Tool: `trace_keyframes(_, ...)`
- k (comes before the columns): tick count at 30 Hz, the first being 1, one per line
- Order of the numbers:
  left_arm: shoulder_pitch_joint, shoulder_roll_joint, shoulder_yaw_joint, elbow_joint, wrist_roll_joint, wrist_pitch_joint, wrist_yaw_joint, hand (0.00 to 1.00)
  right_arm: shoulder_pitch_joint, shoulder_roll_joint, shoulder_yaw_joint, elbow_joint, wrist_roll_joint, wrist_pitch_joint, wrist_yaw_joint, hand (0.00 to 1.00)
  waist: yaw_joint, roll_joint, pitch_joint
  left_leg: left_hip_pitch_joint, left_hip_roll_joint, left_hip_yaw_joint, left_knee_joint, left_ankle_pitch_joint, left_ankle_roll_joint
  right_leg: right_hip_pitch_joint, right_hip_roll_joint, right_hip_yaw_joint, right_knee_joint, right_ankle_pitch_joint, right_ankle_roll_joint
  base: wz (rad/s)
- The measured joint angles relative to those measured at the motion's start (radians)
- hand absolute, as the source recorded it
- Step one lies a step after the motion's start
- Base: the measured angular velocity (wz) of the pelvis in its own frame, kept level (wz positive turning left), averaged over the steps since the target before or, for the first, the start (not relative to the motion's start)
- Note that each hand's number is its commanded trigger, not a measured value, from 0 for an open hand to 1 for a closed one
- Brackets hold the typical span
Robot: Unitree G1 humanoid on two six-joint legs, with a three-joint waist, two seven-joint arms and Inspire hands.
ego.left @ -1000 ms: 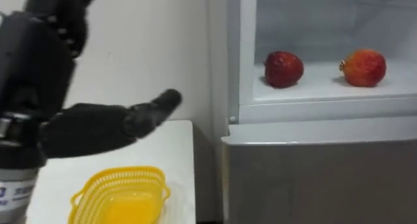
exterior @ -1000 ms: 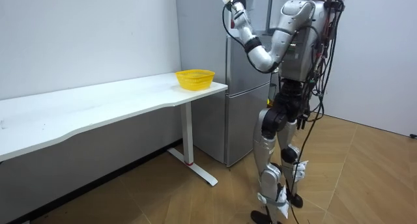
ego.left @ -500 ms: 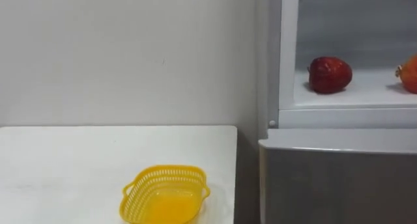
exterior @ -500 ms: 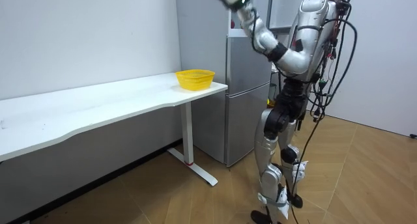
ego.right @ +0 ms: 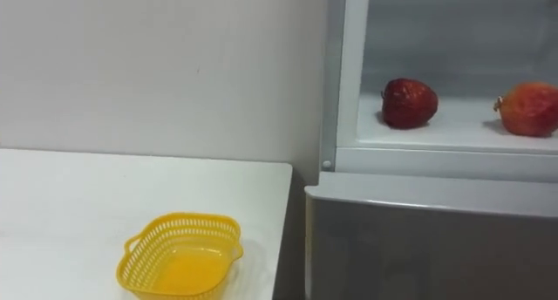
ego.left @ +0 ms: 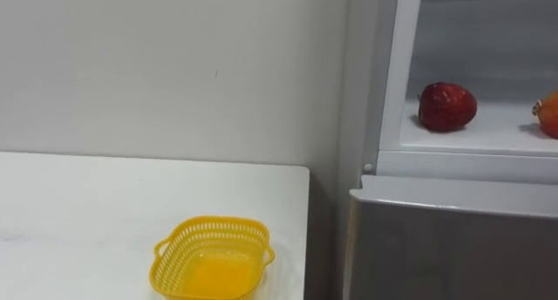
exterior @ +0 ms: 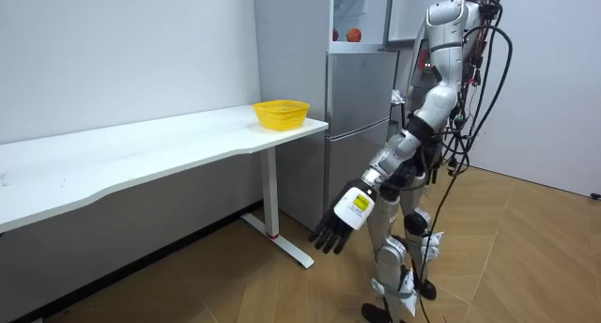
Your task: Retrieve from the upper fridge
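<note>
Two pomegranates are seen in the left eye view on the white shelf [ego.left: 488,136] of the open upper compartment of the fridge [ego.left: 391,73]: a dark red pomegranate [ego.left: 447,106] and, cut by the view's right edge, an orange-red pomegranate [ego.left: 548,115], well apart from each other. To the left of the closed grey lower door [ego.left: 453,252], a yellow basket [ego.left: 212,222] is set near the right end of the white worktop [ego.left: 78,204].

In the right eye view both fruits are shown whole on the same shelf, the basket below and to their left.

In the room view the robot is found standing just before the fridge, its left arm held down and forward. The left hand [exterior: 342,219] is held low beside the legs with its fingers [exterior: 324,240] straight and spread, and nothing is grasped by them. The pomegranates lie high above the fingers, well apart from them; the basket is seen above the fingers too, toward the room view's left.
</note>
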Motion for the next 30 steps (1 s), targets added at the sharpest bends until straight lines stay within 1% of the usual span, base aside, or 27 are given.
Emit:
trace_keyframes(2, -0.01, 0.0, -0.008, 0.082, -0.005, 0.009, -0.03, 0.0, -0.001, 0.0, 0.0, 0.0, 0.008, 0.005, -0.001, 0.0, -0.002, 0.007, -0.0002, 0.002, 0.0, 0.005, -0.002, 0.0, 0.0, -0.001, 0.0, 0.003, 0.0, 0.0, 0.0, -0.08)
trace_keyframes(3, -0.019, 0.0, -0.009, 0.137, -0.005, 0.025, -0.043, 0.0, -0.001, 0.002, 0.0, 0.0, 0.012, 0.012, -0.002, 0.0, -0.003, 0.01, -0.0004, 0.004, 0.0, 0.006, -0.002, 0.0, 0.0, -0.001, 0.0, 0.005, 0.0, 0.0, 0.0, 0.0)
trace_keyframes(4, -0.022, 0.0, -0.009, 0.178, -0.001, 0.04, -0.056, 0.0, -0.002, 0.005, 0.0, -0.001, 0.007, 0.019, -0.003, 0.0, -0.016, 0.01, -0.0005, 0.004, 0.001, 0.006, -0.003, 0.0, 0.0, -0.001, 0.0, 0.005, 0.0, 0.0, 0.0, 0.0)
trace_keyframes(7, -0.017, -0.004, -0.008, 0.239, 0.022, 0.072, -0.08, 0.0, 0.005, 0.006, 0.0, 0.001, -0.01, 0.026, -0.004, 0.0, -0.017, 0.011, -0.0005, 0.018, 0.003, 0.02, -0.008, 0.0, 0.0, 0.0, 0.002, 0.019, 0.0, 0.0, 0.0, -0.14)
trace_keyframes(8, -0.01, -0.007, -0.008, 0.263, 0.054, 0.084, -0.092, 0.0, 0.006, 0.006, -0.001, 0.001, -0.018, 0.035, -0.003, 0.0, -0.021, 0.01, -0.0011, 0.021, 0.004, 0.024, -0.011, 0.0, 0.0, 0.002, 0.003, 0.024, -0.001, 0.0, 0.0, -0.1)
trace_keyframes(10, -0.013, -0.003, -0.02, 0.305, 0.146, 0.119, -0.125, 0.0, 0.016, 0.006, 0.0, 0.005, -0.033, 0.045, 0.0, 0.0, -0.029, 0.003, -0.0012, 0.021, 0.003, 0.024, -0.01, 0.0, 0.0, 0.003, 0.001, 0.022, 0.0, 0.0, 0.0, -0.02)
trace_keyframes(11, -0.014, -0.003, -0.024, 0.31, 0.173, 0.128, -0.132, 0.0, 0.018, 0.006, 0.001, 0.005, -0.033, 0.048, 0.0, 0.0, -0.031, 0.001, -0.0011, 0.021, 0.003, 0.024, -0.009, 0.0, 0.0, 0.003, 0.001, 0.022, 0.0, 0.0, 0.0, 0.0)
trace_keyframes(12, -0.018, -0.002, -0.036, 0.315, 0.23, 0.144, -0.15, 0.0, 0.017, 0.009, 0.01, 0.001, -0.036, 0.058, 0.002, 0.0, -0.034, -0.003, -0.001, 0.02, 0.003, 0.025, -0.009, 0.0, 0.0, 0.002, 0.001, 0.023, 0.001, 0.0, 0.0, 0.0)
trace_keyframes(14, -0.026, 0.001, -0.08, 0.316, 0.279, 0.163, -0.174, 0.0, 0.012, 0.015, 0.032, 0.001, -0.037, 0.067, 0.005, 0.0, -0.047, -0.009, -0.0004, 0.018, 0.003, 0.024, -0.008, 0.0, 0.0, 0.002, 0.001, 0.023, 0.001, 0.0, 0.0, 0.0)
trace_keyframes(16, -0.065, 0.002, -0.138, 0.32, 0.323, 0.192, -0.213, 0.0, 0.012, 0.026, 0.04, 0.0, -0.038, 0.082, 0.009, 0.0, -0.051, -0.01, 0.0004, 0.014, 0.003, 0.027, -0.006, 0.0, 0.0, -0.004, 0.002, 0.029, 0.005, 0.0, 0.0, -0.04)
trace_keyframes(18, -0.095, 0.002, -0.17, 0.32, 0.351, 0.202, -0.24, 0.0, 0.011, 0.03, 0.049, 0.0, -0.041, 0.087, 0.01, 0.0, -0.055, -0.01, 0.0005, 0.013, 0.003, 0.031, -0.006, -0.001, 0.0, -0.005, 0.002, 0.035, 0.005, 0.0, 0.0, -0.05)
trace_keyframes(20, -0.105, 0.003, -0.181, 0.319, 0.399, 0.206, -0.26, 0.0, 0.006, 0.035, 0.049, -0.001, -0.046, 0.093, 0.01, 0.0, -0.066, -0.01, 0.0004, 0.015, 0.003, 0.032, -0.006, -0.001, 0.0, -0.005, 0.003, 0.044, 0.004, 0.0, 0.0, -0.06)
trace_keyframes(22, -0.114, 0.011, -0.213, 0.317, 0.484, 0.222, -0.283, 0.0, 0.0, 0.035, 0.07, -0.002, -0.045, 0.104, 0.011, 0.0, -0.078, -0.01, 0.0001, 0.02, 0.003, 0.041, -0.003, -0.001, 0.0, -0.005, 0.004, 0.057, 0.003, 0.0, 0.0, -0.11)
trace_keyframes(24, -0.119, 0.013, -0.215, 0.317, 0.53, 0.228, -0.301, 0.0, -0.002, 0.037, 0.073, -0.002, -0.045, 0.111, 0.012, 0.0, -0.078, -0.011, -0.0002, 0.022, 0.003, 0.048, -0.004, -0.001, 0.001, -0.007, 0.003, 0.061, 0.002, 0.0, 0.0, -0.11)
trace_keyframes(25, -0.121, 0.014, -0.215, 0.314, 0.553, 0.238, -0.31, 0.0, -0.002, 0.037, 0.081, -0.002, -0.044, 0.113, 0.013, 0.0, -0.078, -0.015, -0.0012, 0.024, 0.003, 0.049, -0.004, -0.001, 0.001, -0.006, 0.003, 0.061, 0.002, 0.0, 0.0, -0.08)
trace_keyframes(26, -0.131, 0.015, -0.215, 0.313, 0.563, 0.241, -0.315, 0.0, -0.004, 0.037, 0.085, -0.002, -0.043, 0.114, 0.015, 0.0, -0.079, -0.016, -0.0015, 0.025, 0.003, 0.05, -0.005, -0.001, 0.001, -0.006, 0.003, 0.061, 0.002, 0.0, 0.001, -0.05)
trace_keyframes(30, -0.138, 0.018, -0.232, 0.313, 0.596, 0.252, -0.331, 0.0, -0.025, 0.037, 0.101, -0.003, -0.044, 0.113, 0.031, 0.0, -0.083, -0.022, 0.0002, 0.027, 0.003, 0.055, -0.005, -0.001, 0.001, -0.005, 0.003, 0.063, -0.001, 0.0, 0.001, -0.02)
